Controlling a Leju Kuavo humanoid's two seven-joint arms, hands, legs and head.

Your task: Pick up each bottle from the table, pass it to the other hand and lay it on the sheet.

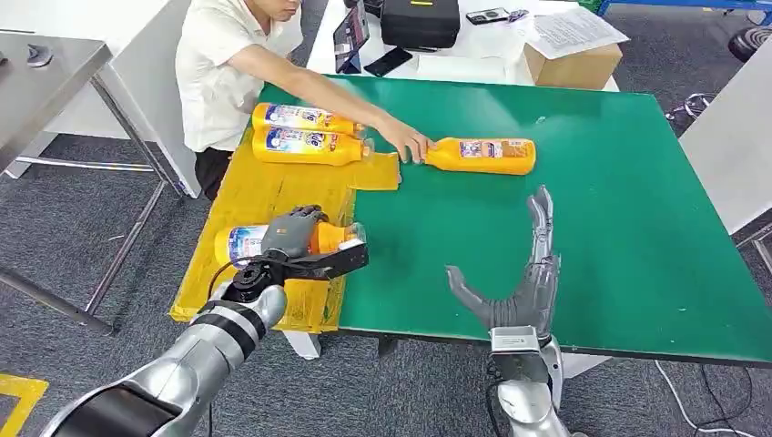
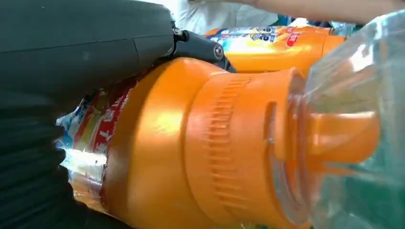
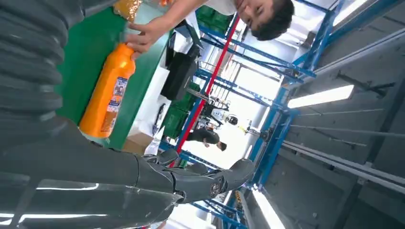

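1. Presently, green surface [image 1: 583, 228]: one orange bottle [image 1: 480, 155] on it, a person's hand [image 1: 407, 143] at its neck.
2. Yellow sheet [image 1: 264, 191]: two bottles [image 1: 305, 133] laid.
3. Left hand [image 1: 296, 238]: clamped around held bottle [image 1: 241, 242] over sheet; lowering and release likely next.
4. Right hand [image 1: 519, 282]: empty, fingers spread.

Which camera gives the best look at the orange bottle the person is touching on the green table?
The head view: the whole orange plastic bottle lies on the green table. The right wrist view shows it turned, partly hidden.
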